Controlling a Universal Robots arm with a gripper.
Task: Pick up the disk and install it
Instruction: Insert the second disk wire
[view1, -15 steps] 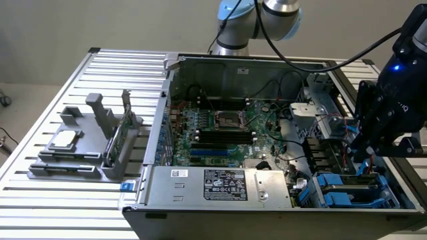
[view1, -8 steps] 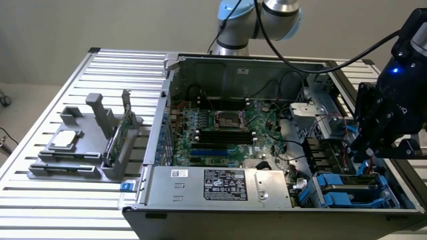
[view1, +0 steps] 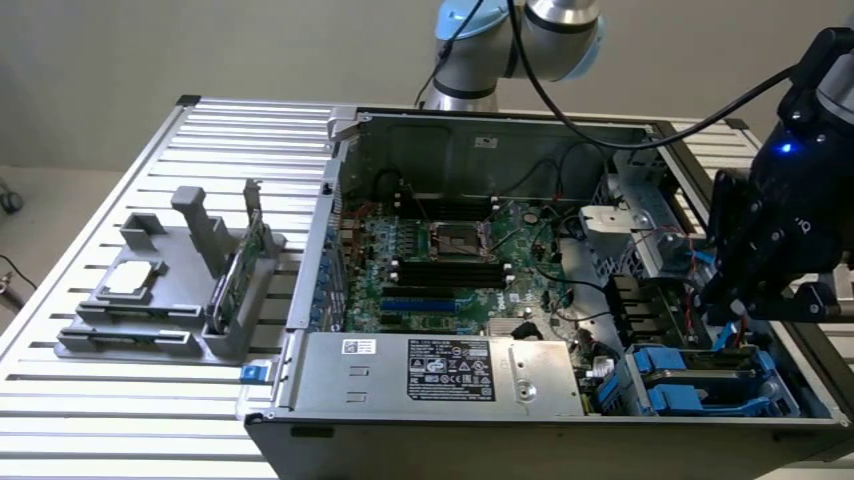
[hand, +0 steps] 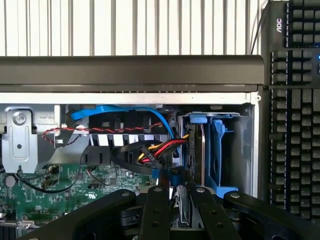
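Disk (hand: 196, 150) standing on edge in blue bay, long axis vertical, end effector (hand: 176, 192) to one side of it

Gripper (hand: 175, 192) fingers are both to one side of the disk (hand: 196, 150), which stands on edge in its blue rails inside the case; keyboard (hand: 295, 100) lies beside the case.

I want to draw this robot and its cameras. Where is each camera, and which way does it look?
Exterior view: off the arm, above the table, looking down into the open computer case; the arm's base and dark wrist show.
Wrist view: on the wrist, looking past the claw into the case at the blue drive bay, with a keyboard outside the case.
Both share: the claw, blue bay and case.
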